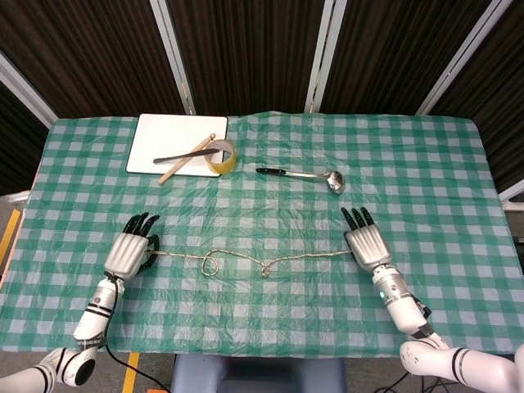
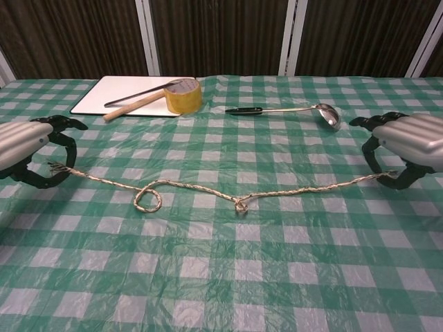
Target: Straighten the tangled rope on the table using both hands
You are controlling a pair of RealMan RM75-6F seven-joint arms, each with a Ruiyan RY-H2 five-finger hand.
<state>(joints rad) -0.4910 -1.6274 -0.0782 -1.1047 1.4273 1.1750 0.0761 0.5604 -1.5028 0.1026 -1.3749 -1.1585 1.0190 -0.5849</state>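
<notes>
A thin beige rope lies across the green checked tablecloth, stretched nearly taut. It keeps a small loop left of middle and a tight knot at the middle. My left hand pinches the rope's frayed left end. The rope's right end is pinched by my right hand. Both hands sit low over the table, palms down, far apart.
A white cutting board at the back left carries a wooden-handled tool and a dark utensil. A yellow tape roll stands by its corner. A steel ladle lies behind the rope.
</notes>
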